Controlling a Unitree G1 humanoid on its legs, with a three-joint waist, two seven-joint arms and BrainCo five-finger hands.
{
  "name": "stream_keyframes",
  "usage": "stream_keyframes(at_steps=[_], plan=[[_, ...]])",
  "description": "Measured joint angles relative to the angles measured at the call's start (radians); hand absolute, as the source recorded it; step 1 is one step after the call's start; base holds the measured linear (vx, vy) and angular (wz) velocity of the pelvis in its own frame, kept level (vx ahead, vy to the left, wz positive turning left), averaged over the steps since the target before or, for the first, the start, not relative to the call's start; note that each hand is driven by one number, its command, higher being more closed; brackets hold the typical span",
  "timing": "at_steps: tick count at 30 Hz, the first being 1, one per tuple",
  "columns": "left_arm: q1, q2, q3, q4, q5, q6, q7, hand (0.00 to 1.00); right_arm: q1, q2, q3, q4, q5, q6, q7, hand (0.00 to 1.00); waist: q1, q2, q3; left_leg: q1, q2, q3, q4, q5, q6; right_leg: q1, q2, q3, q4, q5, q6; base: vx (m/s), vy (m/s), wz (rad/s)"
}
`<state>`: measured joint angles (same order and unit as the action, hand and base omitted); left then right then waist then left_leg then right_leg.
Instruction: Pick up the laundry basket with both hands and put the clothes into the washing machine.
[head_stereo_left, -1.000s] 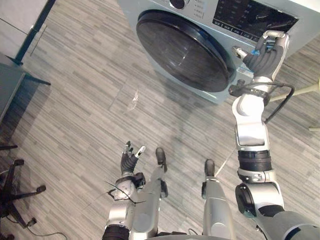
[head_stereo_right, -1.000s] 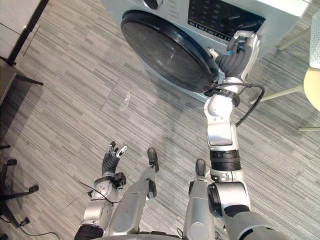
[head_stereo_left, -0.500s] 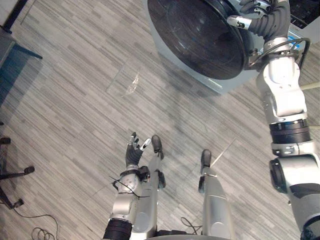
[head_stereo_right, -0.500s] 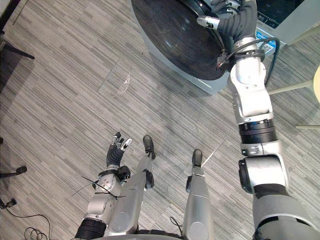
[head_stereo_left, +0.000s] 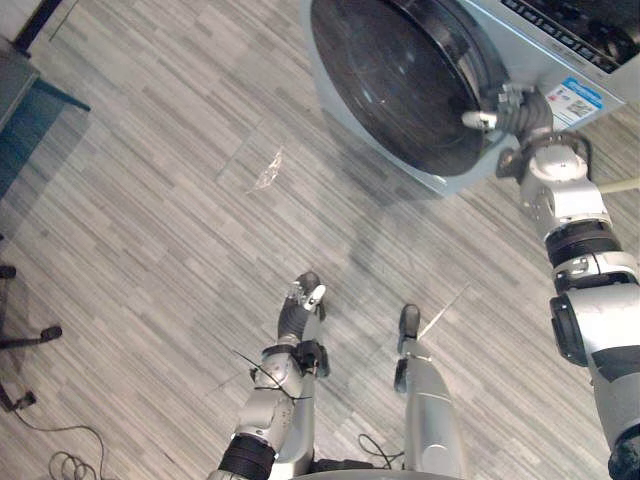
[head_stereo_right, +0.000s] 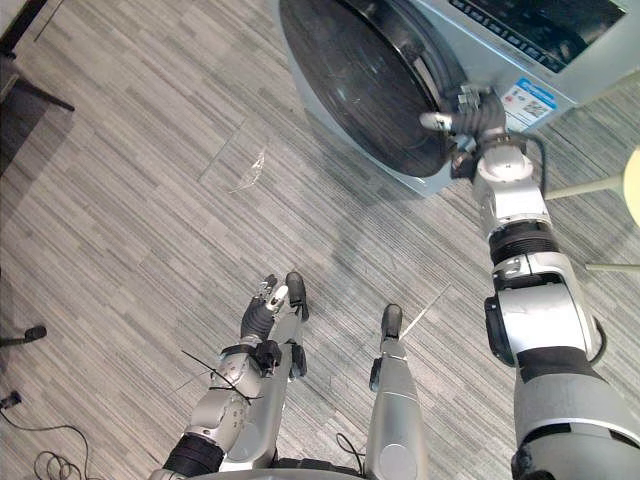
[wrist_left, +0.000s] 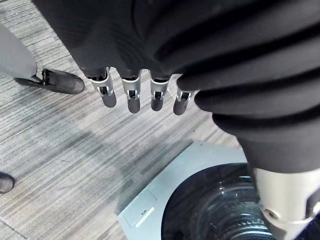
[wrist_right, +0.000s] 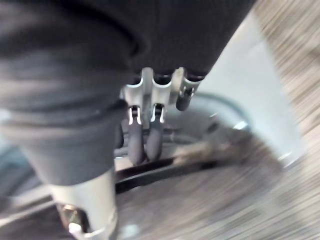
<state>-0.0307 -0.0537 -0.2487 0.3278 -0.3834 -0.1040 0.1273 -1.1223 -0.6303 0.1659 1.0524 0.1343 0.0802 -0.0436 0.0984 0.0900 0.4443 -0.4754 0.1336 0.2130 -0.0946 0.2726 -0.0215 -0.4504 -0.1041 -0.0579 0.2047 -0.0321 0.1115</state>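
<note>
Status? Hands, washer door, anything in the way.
Left hand open, hanging low, empty. Right hand at the rim of the washing machine door; door looks slightly ajar. Chair base far left, out of the path.

Pale blue-grey front-loading washing machine (head_stereo_left: 545, 62), standing at the far right side of the grey plank floor (head_stereo_left: 150, 200). Large round door of dark glass in a black rim (head_stereo_left: 395, 80) on its front; latched or ajar, cannot be told. Dark control panel (head_stereo_left: 585, 25) above, blue-and-white sticker (head_stereo_left: 574, 101) just beside the door's rim.
</note>
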Motion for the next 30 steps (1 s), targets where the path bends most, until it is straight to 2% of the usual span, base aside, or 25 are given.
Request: stream_keyframes(at_steps=[1,6,7,8,12,15,19,21,24,26,30], plan=[[-0.001,0.0,-0.005,0.0,-0.004,0.0,0.0,0.0,0.016,-0.01,-0.012,0.043,-0.091,0.017,0.003,0.0,0.001,0.0,0.0,-0.009,-0.005,-0.011,0.0,0.001,-0.001,-0.001,-0.004,-0.011,-0.002,0.0,0.001,0.01,0.002,0.2],[-0.016,0.002,-0.014,-0.002,-0.002,0.001,-0.016,0.0,0.071,-0.001,-0.013,0.048,-0.103,0.013,0.018,0.0,0.004,0.0,0.0,-0.01,-0.013,-0.014,0.0,0.005,0.003,0.0,-0.011,-0.015,-0.003,0.0,0.001,0.04,-0.002,0.05],[-0.02,0.002,-0.014,-0.002,-0.002,0.001,-0.019,0.0,0.081,0.002,-0.013,0.047,-0.076,0.013,0.034,0.0,0.004,0.0,0.0,-0.01,-0.013,-0.014,0.001,0.005,0.003,0.0,-0.011,-0.016,-0.003,0.0,0.001,0.06,-0.028,0.0],[-0.025,0.002,-0.013,-0.002,-0.002,0.001,-0.021,0.0,0.112,0.006,-0.012,0.024,0.017,0.011,0.077,0.0,0.004,0.0,0.0,-0.009,-0.012,-0.014,0.001,0.01,-0.003,0.001,-0.011,-0.015,-0.003,0.0,0.001,0.05,-0.032,-0.02],[-0.028,0.003,-0.012,-0.001,0.0,0.0,-0.039,0.0,0.202,0.045,0.024,-0.045,0.159,0.008,0.166,0.0,0.002,0.0,0.0,0.001,-0.011,-0.013,0.001,0.01,-0.003,0.006,-0.008,-0.011,-0.003,0.0,0.0,0.03,-0.028,-0.05],[-0.031,0.008,0.014,0.006,-0.002,-0.004,-0.036,0.0,0.274,0.06,0.062,-0.068,0.22,0.003,0.197,0.0,0.002,0.0,0.0,0.02,-0.012,-0.016,0.001,0.01,-0.004,0.025,-0.007,-0.012,-0.003,-0.002,-0.002,0.0,0.0,0.0],[-0.032,0.016,0.059,0.033,-0.003,-0.015,-0.014,0.0,0.38,0.109,0.069,-0.112,0.257,-0.017,0.199,0.0,0.001,0.001,0.0,0.035,-0.013,-0.022,0.0,0.005,-0.009,0.043,-0.005,-0.015,-0.004,-0.004,-0.003,0.0,0.0,0.0],[-0.03,0.022,0.083,0.033,-0.003,-0.015,-0.005,0.0,0.422,0.152,0.066,-0.112,0.267,-0.018,0.197,0.0,0.002,0.003,-0.002,0.038,-0.013,-0.025,0.0,0.004,-0.011,0.046,-0.004,-0.016,-0.005,-0.004,-0.003,0.0,0.0,0.0],[-0.027,0.017,0.161,0.033,0.002,-0.01,0.031,0.0,0.492,0.267,0.027,-0.111,0.27,-0.023,0.181,0.0,0.004,0.006,0.0,0.063,-0.013,-0.027,0.0,0.0,-0.015,0.078,-0.007,-0.018,-0.017,-0.004,-0.002,0.01,-0.005,0.02],[-0.027,0.018,0.249,0.029,-0.06,-0.011,0.062,0.0,0.542,0.369,0.007,-0.076,0.272,-0.025,0.172,0.0,0.011,0.007,-0.001,0.108,-0.018,-0.027,0.0,-0.013,-0.025,0.124,-0.015,-0.019,-0.016,-0.014,0.002,0.05,-0.018,0.07],[-0.024,0.019,0.32,0.015,-0.125,-0.012,0.103,0.0,0.575,0.496,-0.063,0.035,0.29,-0.03,0.129,0.0,0.029,0.021,-0.009,0.159,-0.039,-0.039,0.0,-0.032,-0.026,0.178,-0.036,-0.027,-0.009,-0.034,0.016,0.06,-0.007,0.12]])
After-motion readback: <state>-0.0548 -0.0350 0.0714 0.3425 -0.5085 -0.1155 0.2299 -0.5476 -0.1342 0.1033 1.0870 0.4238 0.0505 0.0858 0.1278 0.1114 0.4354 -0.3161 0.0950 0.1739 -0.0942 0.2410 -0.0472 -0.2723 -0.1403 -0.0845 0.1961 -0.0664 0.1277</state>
